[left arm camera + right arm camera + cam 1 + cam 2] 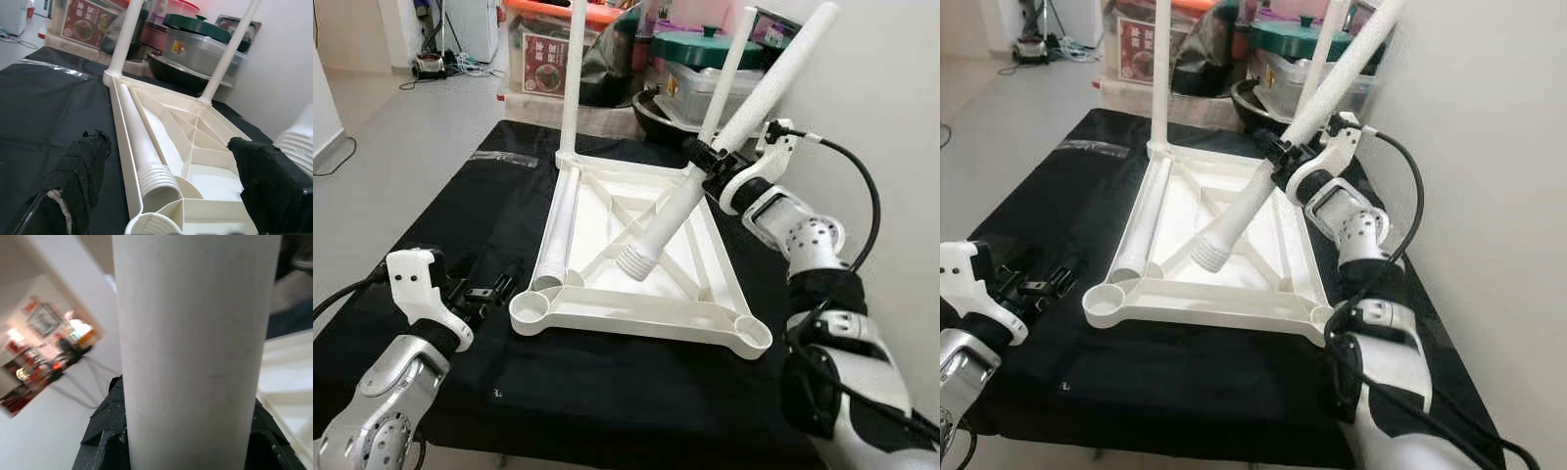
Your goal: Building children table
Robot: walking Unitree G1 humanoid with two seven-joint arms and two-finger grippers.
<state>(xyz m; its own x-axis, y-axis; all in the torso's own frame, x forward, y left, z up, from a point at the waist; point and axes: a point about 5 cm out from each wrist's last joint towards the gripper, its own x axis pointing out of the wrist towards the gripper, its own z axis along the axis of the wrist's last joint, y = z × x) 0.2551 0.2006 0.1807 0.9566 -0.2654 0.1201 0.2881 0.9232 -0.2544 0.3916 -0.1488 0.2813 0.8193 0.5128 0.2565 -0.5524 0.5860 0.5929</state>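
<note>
Right pincer (708, 163) clamped on tilted leg (724, 137), threaded end hanging below over upturned top (636, 304). Left pincer (166, 171) apart, beside upturned top. Risk: tilted thread misses socket (751, 335), cross-threads.

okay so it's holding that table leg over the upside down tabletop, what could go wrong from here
The right claw grips the loose leg around mid-length and tilted, so its threaded end may meet a corner socket crooked and cross-thread.

The long upper part could swing into the two standing legs or the pots behind.

The left claw is open beside the tabletop, not bracing it, so pushing may slide it.
</note>
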